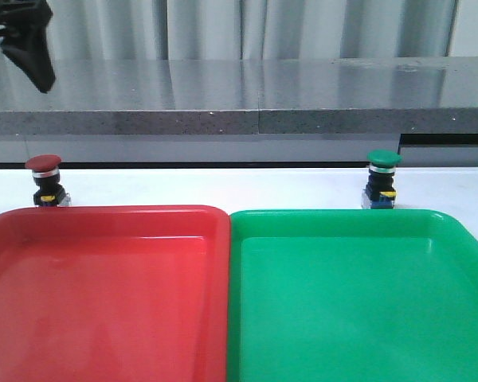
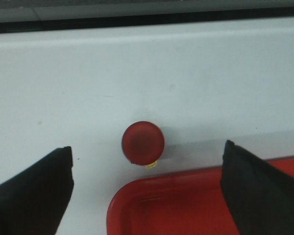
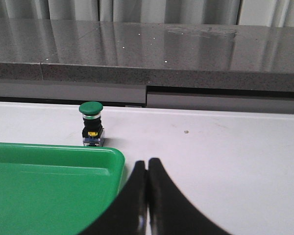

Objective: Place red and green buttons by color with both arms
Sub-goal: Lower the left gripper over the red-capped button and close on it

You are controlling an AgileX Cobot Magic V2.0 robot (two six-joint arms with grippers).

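Nearest the robot, the red tray (image 1: 103, 286) and green tray (image 1: 358, 294) sit side by side, edges touching, on the white tabletop (image 1: 223, 187). Just past the red tray's far rim stands the red button (image 1: 45, 180), upright; the green button (image 1: 382, 177) stands upright just beyond the green tray's far edge. The left end effector (image 2: 147, 183) hangs above the red button, fingers spread wide. The right end effector (image 3: 147, 196) sits low beside the green tray, fingers pressed together, holding nothing. A grey ledge (image 1: 255, 99) runs behind.
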